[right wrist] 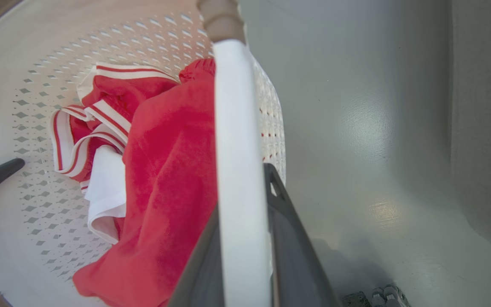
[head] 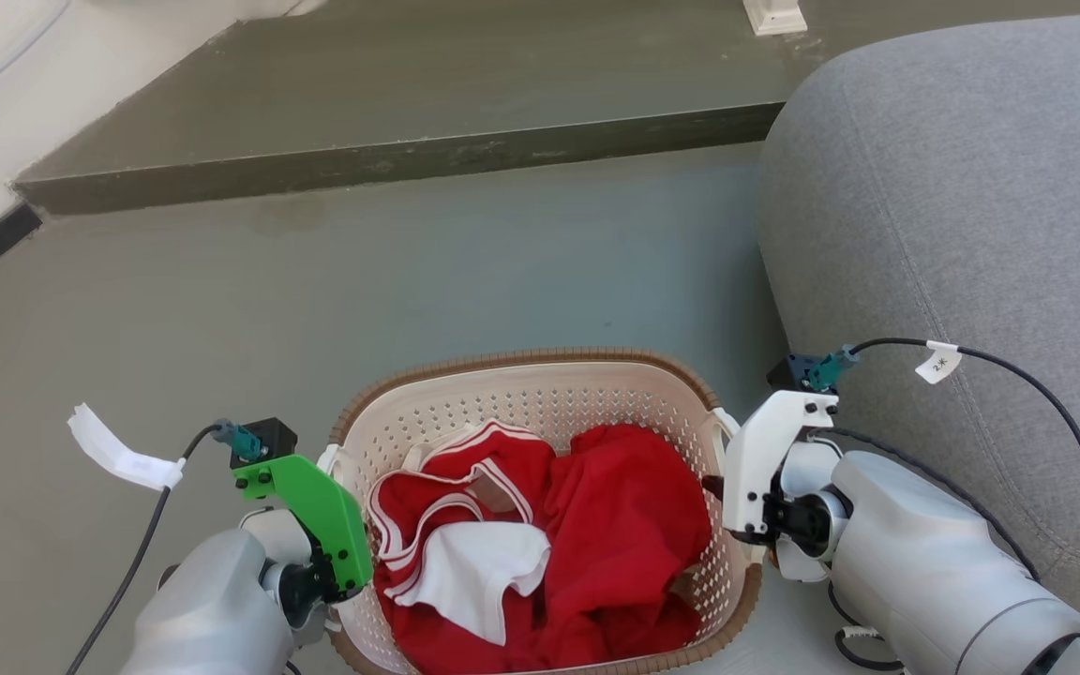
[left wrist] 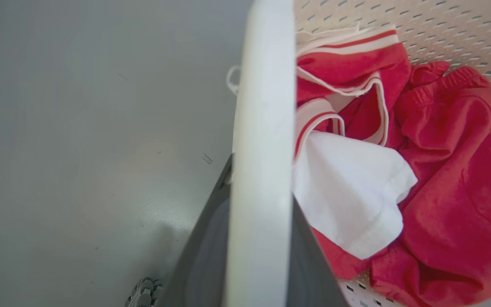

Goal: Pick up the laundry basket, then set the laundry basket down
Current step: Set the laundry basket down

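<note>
Floor (head: 409,272): grey.
Grip: left end effector (left wrist: 260,238), right end effector (right wrist: 245,251) clamp our laundry basket (head: 549,398) handles.
Remaining: we judge lift, set-down.

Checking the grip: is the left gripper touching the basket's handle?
Touching. The left wrist view shows the left gripper with its dark fingers pressed against both sides of the white handle of the laundry basket.

you see the laundry basket (head: 549,398) at the bottom centre, grey floor (head: 315,300) around it and red and white clothes (head: 596,525) bunched inside. your left gripper (head: 329,534), under a green bracket, sits at the basket's left handle. your right gripper (head: 746,492), under a white bracket, sits at the right handle. a grey sofa (head: 952,206) stands just right of the basket, with a dark step (head: 409,103) beyond.
</note>
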